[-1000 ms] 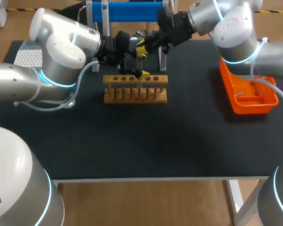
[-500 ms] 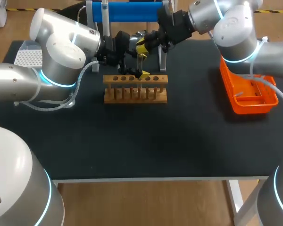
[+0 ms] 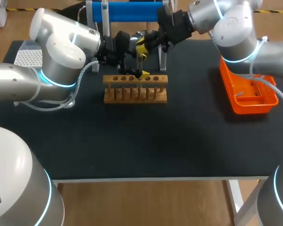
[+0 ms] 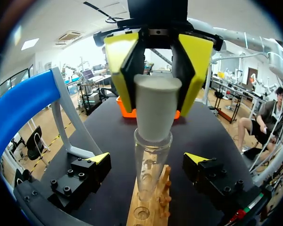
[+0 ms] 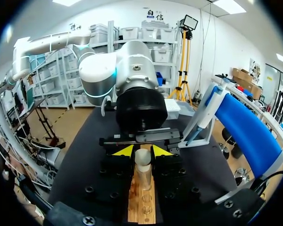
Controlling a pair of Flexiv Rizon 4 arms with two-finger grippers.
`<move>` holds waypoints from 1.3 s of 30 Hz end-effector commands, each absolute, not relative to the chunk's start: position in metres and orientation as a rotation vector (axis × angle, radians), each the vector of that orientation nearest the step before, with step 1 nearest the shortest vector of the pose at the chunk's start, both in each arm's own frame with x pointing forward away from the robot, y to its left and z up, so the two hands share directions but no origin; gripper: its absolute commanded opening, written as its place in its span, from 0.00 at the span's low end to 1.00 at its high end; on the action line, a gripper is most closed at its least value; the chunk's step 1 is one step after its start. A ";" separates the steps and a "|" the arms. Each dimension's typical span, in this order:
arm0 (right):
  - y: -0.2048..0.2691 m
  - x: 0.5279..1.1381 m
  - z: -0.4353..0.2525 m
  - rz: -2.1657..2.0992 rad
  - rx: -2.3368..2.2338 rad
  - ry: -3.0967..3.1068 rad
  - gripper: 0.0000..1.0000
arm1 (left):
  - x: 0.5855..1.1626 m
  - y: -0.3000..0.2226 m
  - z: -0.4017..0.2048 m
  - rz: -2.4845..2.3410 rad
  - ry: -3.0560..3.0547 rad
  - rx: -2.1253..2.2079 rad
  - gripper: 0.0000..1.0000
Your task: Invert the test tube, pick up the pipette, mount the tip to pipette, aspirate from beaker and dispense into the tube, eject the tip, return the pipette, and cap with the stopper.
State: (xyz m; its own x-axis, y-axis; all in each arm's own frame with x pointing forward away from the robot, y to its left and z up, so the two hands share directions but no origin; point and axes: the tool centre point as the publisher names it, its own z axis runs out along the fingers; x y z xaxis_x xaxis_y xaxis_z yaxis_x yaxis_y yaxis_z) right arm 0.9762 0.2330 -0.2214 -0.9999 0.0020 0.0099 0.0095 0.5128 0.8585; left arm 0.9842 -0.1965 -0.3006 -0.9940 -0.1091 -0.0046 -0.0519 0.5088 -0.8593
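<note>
The grey tapered rubber stopper (image 4: pixel 157 106) sits with its narrow end in the mouth of the clear glass test tube (image 4: pixel 152 160). The tube stands upright in a hole of the pale wooden rack (image 3: pixel 135 94), towards the back of the black table (image 3: pixel 155 141). The right gripper (image 5: pixel 142 151) comes at it from above, its yellow-tipped fingers clenched on the stopper's two sides. The left gripper (image 4: pixel 147 157) is lower down, level with the tube's upper part. Its fingers are spread, one to each side of the glass, and neither touches it.

This looks like the last step — capping. The plug is in the opening, though how firmly it is wedged I cannot tell. What appears to be the pipette (image 5: pixel 203 117) hangs on the stand with the blue bar (image 3: pixel 132 11) behind the rack, which fits a task nearly done. The orange plastic tray (image 3: pixel 254 109) lies well apart, on the right side of the table.

The next move probably calls for a short, straight push down along the tube's axis. It should be gentle, since thin glass in a light rack will not take a sideways shove. Closing the left fingers lightly on the tube first would steady it. Then the right fingers should let go and lift straight up — a tilted retreat could drag the stopper out again or rock the rack.
</note>
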 end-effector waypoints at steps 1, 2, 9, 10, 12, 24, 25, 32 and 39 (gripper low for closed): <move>0.235 0.977 -0.223 -1.536 -0.009 -2.726 0.00 | 0.984 -0.197 -0.301 -1.520 2.678 -0.144 1.00; 0.235 0.977 -0.224 -1.534 -0.009 -2.726 0.00 | 0.984 -0.197 -0.301 -1.520 2.678 -0.144 1.00; 0.234 0.977 -0.226 -1.522 -0.015 -2.729 0.00 | 0.984 -0.197 -0.301 -1.520 2.678 -0.144 1.00; 0.234 0.976 -0.227 -1.522 -0.015 -2.729 0.00 | 0.984 -0.197 -0.301 -1.520 2.678 -0.144 1.00; 0.233 0.975 -0.228 -1.518 -0.015 -2.731 0.00 | 0.984 -0.197 -0.301 -1.520 2.678 -0.144 1.00; 0.231 0.972 -0.239 -1.485 -0.022 -2.736 0.00 | 0.984 -0.197 -0.301 -1.520 2.678 -0.144 1.00; 0.231 0.971 -0.240 -1.481 -0.022 -2.736 0.00 | 0.984 -0.197 -0.301 -1.520 2.678 -0.144 1.00; 0.226 0.973 -0.240 -1.502 -0.040 -2.739 0.92 | 0.984 -0.197 -0.301 -1.520 2.678 -0.144 1.00; 0.216 0.972 -0.228 -1.667 0.014 -2.678 1.00 | 0.984 -0.197 -0.301 -1.520 2.678 -0.144 1.00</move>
